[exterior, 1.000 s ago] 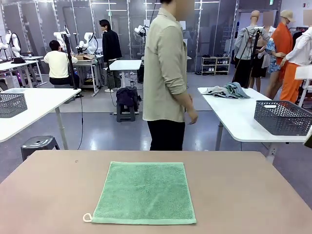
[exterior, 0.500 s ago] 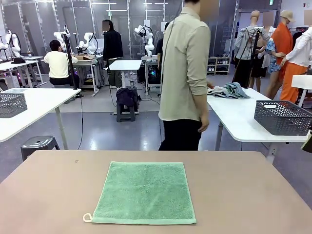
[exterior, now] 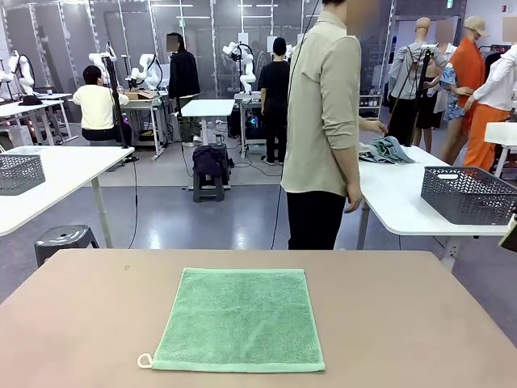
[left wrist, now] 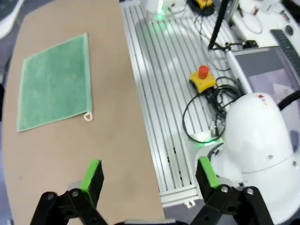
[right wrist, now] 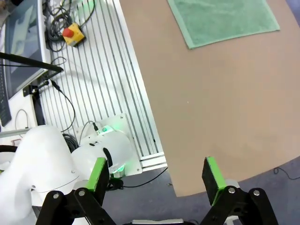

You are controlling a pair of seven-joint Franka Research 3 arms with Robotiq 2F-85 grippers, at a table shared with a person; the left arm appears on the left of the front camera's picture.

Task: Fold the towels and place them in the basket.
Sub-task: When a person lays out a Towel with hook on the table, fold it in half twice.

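The mint green towel (exterior: 239, 320) lies flat and unfolded on the brown counter (exterior: 404, 323), its white loop (exterior: 145, 360) at the near left corner. The left fingers (left wrist: 92, 174) and right fingers (right wrist: 98, 174) are spread wide, holding nothing, above the counter's near edge and well apart from the towel.

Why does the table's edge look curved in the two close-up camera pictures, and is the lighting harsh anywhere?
Front view: soft, even light, the green towel sharp with almost no shadow, the table edge straight. Left wrist view: the wide lens bows that edge; the open left gripper looks oversized. Right wrist view: same bowing, past the open right gripper.
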